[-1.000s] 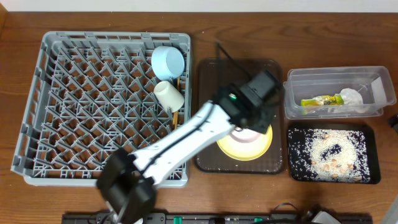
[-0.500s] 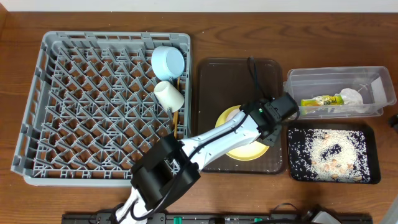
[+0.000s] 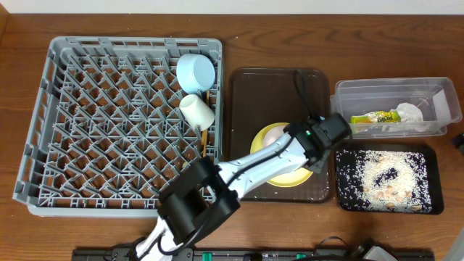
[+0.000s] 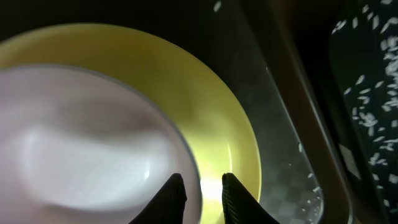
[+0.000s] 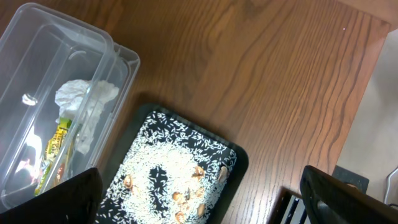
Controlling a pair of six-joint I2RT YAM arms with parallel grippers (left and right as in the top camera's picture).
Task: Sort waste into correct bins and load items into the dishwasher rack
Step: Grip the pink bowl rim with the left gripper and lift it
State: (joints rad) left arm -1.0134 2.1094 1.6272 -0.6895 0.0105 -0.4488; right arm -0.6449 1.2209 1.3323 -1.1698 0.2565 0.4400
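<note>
The left gripper stands narrow astride the rim of the white bowl, which sits on the yellow plate directly beneath it. Whether the pinch has landed cannot be told. A shallow bite on that thin rim could slip, dropping the bowl or dragging the plate.

Grey lattice dishwasher rack, with a light-blue bowl and white cup at its one o'clock corner. Yellow plate, white bowl, dark brown tray. White rice speckles the black tray; yellow-green wrapper in clear tub.
</note>
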